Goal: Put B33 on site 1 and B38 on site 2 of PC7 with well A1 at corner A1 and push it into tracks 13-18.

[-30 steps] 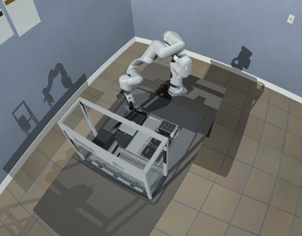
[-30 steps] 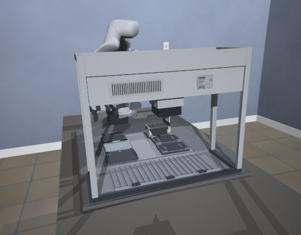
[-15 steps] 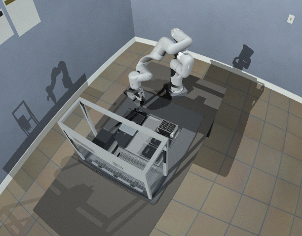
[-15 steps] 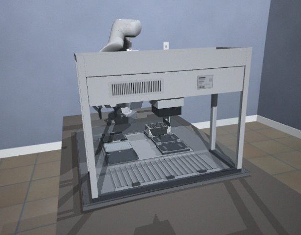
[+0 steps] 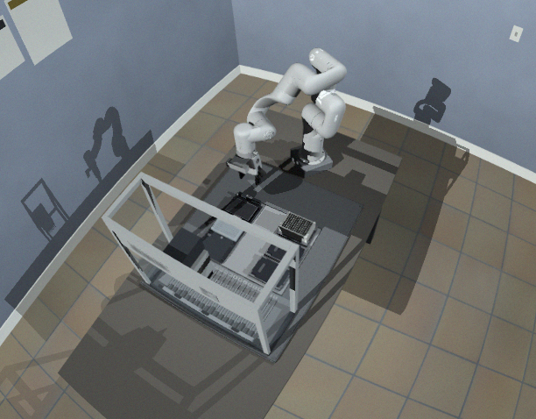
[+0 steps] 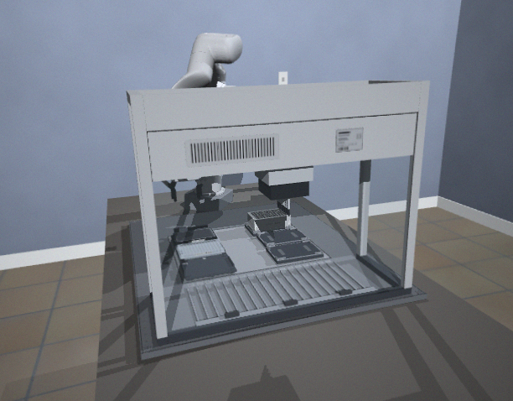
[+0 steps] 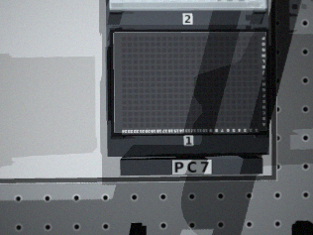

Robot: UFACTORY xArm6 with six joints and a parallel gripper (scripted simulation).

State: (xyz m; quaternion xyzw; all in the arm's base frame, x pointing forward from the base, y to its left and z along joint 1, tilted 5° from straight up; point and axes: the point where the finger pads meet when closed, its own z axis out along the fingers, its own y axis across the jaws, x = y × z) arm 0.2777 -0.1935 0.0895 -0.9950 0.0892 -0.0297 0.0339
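Note:
The carrier PC7 [image 7: 190, 167] lies on the apron with its labelled handle towards me. The dark 384-well plate B33 [image 7: 187, 82] sits flat inside the locators of site 1. The pale 96-well plate B38 [image 7: 187, 4] sits on site 2, mostly cut off at the top edge of the wrist view. In the top view, B33 [image 5: 242, 208] and B38 [image 5: 225, 230] show on the carrier. My gripper [image 5: 247, 173] hovers above the handle end, open and empty; only its fingertips show in the wrist view. The deep-well block B83 [image 5: 297, 226] stands in nest S1.
Two empty dark nests [image 6: 282, 236] [image 6: 297, 251] lie beyond B83 [image 6: 267, 217]. The ribbed loading rails [image 6: 270, 286] run under the instrument's grey frame [image 6: 274, 129]. A dark head [image 6: 285, 183] hangs from the frame. The perforated deck [image 7: 74, 207] lies in front of the handle.

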